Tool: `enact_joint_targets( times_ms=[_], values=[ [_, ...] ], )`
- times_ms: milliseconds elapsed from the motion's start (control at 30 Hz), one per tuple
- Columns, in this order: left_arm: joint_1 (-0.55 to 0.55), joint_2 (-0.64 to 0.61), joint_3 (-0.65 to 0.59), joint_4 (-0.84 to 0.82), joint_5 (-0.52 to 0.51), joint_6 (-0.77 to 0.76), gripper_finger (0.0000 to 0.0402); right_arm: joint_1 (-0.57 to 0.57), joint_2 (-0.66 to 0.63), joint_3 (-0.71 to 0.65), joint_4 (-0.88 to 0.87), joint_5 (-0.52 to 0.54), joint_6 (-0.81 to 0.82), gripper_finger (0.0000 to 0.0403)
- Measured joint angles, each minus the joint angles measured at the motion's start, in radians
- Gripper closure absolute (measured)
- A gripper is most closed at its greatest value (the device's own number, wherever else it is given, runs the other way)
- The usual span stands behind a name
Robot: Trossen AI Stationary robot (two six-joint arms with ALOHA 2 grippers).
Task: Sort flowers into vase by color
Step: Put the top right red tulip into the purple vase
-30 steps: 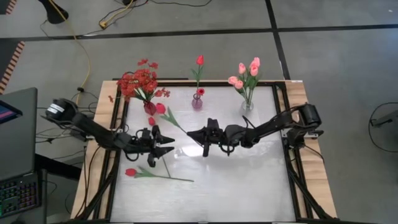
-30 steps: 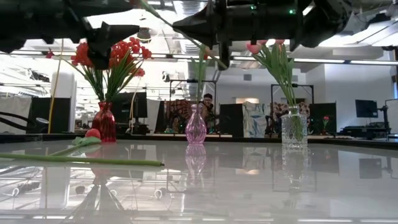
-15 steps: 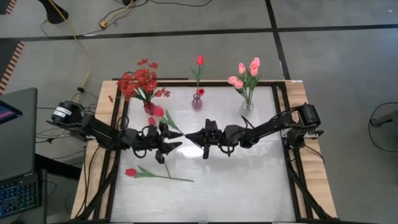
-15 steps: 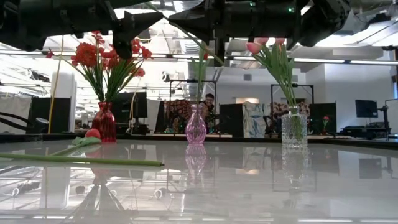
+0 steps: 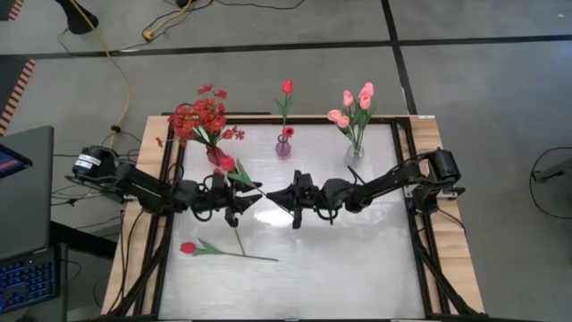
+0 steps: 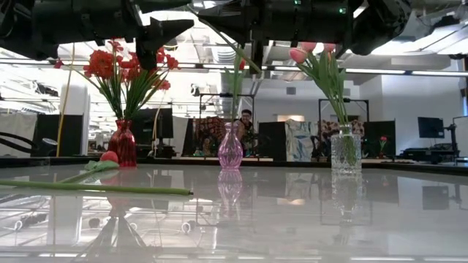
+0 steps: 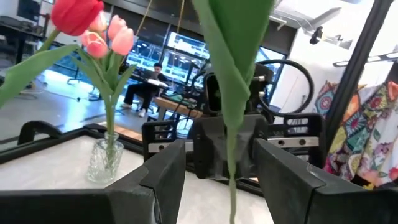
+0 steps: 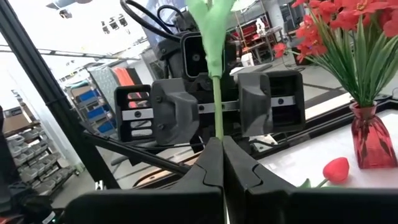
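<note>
red tulip [image 5: 227,164] stem pinched in right pincer [image 5: 269,194], between left pincer's [image 5: 255,196] spread fingers, second red tulip [image 5: 188,248] flat on table below them

Bench sits on grey floor [image 5: 268,27] crossed by dark seam lines; yellow cable [image 5: 121,76] snakes across it beyond the table on the left gripper's side. Laptop [image 5: 22,192] and a backlit keyboard [image 5: 22,286] further out on that same side. Low view: open workshop behind the table, white ceiling with bright strip lights [image 6: 409,71], white pillar [image 6: 73,117], dark monitors [image 6: 431,128], black frames. Person seated [image 6: 245,120] far back, straight past the grippers. Patterned fabric [image 7: 360,130] hangs in left wrist view.
</note>
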Motion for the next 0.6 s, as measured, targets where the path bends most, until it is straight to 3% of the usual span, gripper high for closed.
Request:
enact_joint_targets(
  times_ms=[333, 600],
  values=[
    [0.019, 0.000, 0.000, 0.001, 0.018, -0.015, 0.0234, -0.013, 0.001, 0.000, 0.000, 0.001, -0.002, 0.0383],
    [0.029, 0.000, 0.000, 0.005, 0.019, -0.015, 0.0305, -0.014, 0.001, 0.002, 0.005, 0.001, 0.000, 0.0383]
  ],
)
